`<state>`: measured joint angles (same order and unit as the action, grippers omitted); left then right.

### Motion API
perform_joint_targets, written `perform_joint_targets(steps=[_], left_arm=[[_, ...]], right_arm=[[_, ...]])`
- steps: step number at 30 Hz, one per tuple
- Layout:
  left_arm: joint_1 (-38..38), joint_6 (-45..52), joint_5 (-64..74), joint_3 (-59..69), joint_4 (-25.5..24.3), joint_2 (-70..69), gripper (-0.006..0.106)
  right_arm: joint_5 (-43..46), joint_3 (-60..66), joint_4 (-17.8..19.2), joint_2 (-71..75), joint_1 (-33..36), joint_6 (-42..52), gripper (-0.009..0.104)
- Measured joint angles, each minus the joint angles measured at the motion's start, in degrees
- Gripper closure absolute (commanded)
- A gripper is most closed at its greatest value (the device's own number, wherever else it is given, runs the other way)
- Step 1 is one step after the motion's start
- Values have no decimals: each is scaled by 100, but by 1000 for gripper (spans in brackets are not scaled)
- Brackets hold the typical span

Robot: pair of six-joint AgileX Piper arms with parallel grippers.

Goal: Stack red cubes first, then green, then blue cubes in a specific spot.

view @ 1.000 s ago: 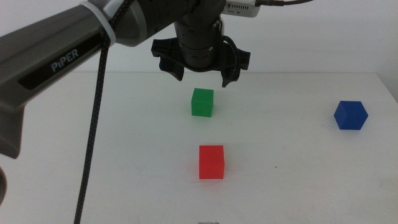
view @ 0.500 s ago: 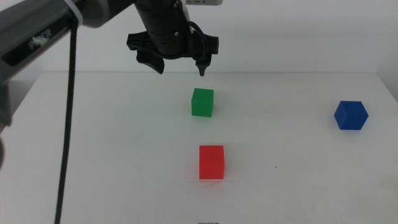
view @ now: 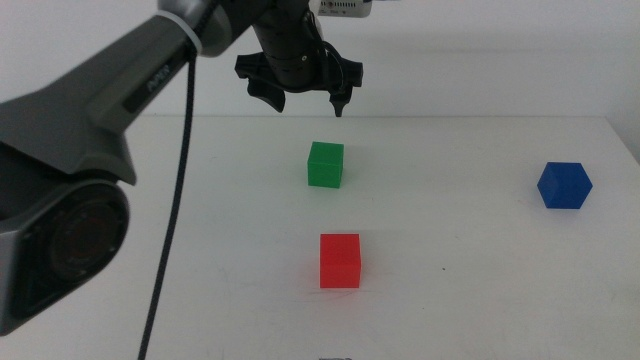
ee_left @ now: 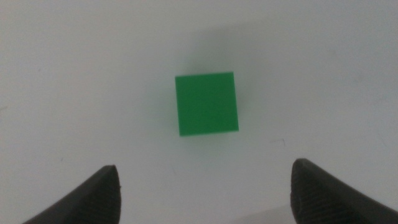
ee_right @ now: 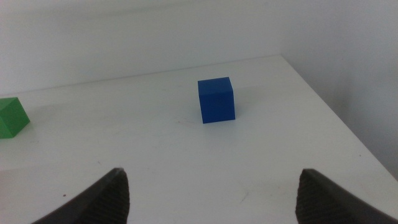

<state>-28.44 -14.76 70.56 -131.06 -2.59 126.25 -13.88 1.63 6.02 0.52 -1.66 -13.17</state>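
I see the green cube point(view: 326, 165) behind the red cube point(view: 340, 260), apart; blue cube point(view: 564, 185) far right; my left gripper point(view: 305, 98) hovers above and slightly in front of green.

Lab test bench: bare white table point(view: 480, 300), blank white wall point(view: 520, 60) behind, Piper-branded robot arm point(view: 110, 110) (nothing domestic).

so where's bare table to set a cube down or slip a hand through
Bare table runs between the red cube and blue cube, and across the left side beside the red and green cube. It is tightest at the green cube, where the open left gripper hangs above.
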Motion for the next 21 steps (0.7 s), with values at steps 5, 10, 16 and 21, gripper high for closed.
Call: perform_joint_targets(steps=[5,10,16,21], left_arm=[[0,75,5,-274,0,312,7],[0,119,-135,-305,0,473,7],[2,125,-439,-305,0,662,7],[50,182,-634,-324,29,811,7]], right_arm=[[0,0,0,0,0,0,15],[0,0,0,0,0,0,15],[0,0,0,0,0,0,15],[0,0,0,0,0,0,15]])
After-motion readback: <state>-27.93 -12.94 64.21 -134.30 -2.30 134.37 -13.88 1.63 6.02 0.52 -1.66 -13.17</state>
